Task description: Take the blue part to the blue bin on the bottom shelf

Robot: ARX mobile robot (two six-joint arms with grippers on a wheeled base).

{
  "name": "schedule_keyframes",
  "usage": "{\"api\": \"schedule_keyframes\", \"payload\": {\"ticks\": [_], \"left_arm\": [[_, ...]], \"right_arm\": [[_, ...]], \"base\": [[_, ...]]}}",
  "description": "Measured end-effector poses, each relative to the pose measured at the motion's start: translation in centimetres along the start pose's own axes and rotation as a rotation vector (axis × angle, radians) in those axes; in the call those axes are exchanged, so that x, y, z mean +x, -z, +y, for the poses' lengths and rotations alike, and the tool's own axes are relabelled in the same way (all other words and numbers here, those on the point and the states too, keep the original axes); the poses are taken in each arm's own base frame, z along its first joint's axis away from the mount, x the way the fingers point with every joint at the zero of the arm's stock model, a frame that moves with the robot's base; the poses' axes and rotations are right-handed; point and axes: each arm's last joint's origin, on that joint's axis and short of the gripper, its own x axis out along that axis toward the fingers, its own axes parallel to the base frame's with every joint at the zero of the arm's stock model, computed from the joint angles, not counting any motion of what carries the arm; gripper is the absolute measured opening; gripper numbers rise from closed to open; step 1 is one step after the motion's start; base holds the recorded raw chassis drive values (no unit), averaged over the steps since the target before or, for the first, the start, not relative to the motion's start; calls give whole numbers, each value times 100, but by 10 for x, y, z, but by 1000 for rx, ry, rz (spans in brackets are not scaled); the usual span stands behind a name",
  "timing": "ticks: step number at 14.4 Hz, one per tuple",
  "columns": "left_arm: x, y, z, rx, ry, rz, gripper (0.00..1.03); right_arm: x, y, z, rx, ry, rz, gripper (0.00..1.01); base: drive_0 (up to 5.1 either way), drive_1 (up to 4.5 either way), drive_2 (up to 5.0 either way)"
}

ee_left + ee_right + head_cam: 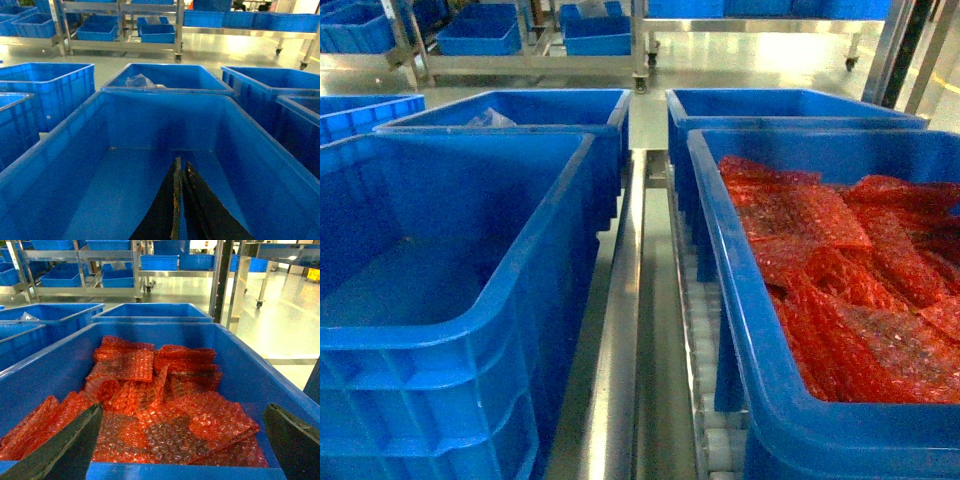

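No blue part shows in any view. An empty blue bin (450,300) stands at the left on the bottom shelf, beside the steel centre rail (620,360) and the white rollers (705,330). In the left wrist view my left gripper (181,163) hangs shut over this bin's bare floor (125,190), with nothing between its black fingers. On the right, a second blue bin (740,300) holds red bubble-wrap bags (165,405). My right gripper (182,407) is wide open just above that bin's near wall (190,472), holding nothing. Neither gripper appears in the head view.
Two more blue bins (560,110) (770,105) stand behind the front pair; the left one holds a clear plastic bag (140,81). Racks on castors (640,80) with further blue bins line the far side of the shiny floor.
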Motion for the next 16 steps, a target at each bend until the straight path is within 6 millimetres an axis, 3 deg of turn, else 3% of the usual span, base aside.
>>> {"api": "schedule_keyframes", "payload": {"ticks": [2, 16], "left_arm": [[-10, 6, 12, 2, -18, 2, 2], [-37, 17, 10, 2, 3, -14, 2]], "right_arm": [[0, 0, 0, 0, 0, 0, 98], [0, 0, 0, 0, 0, 0, 98]], "base": [[0, 0, 0], [0, 0, 0]]}}
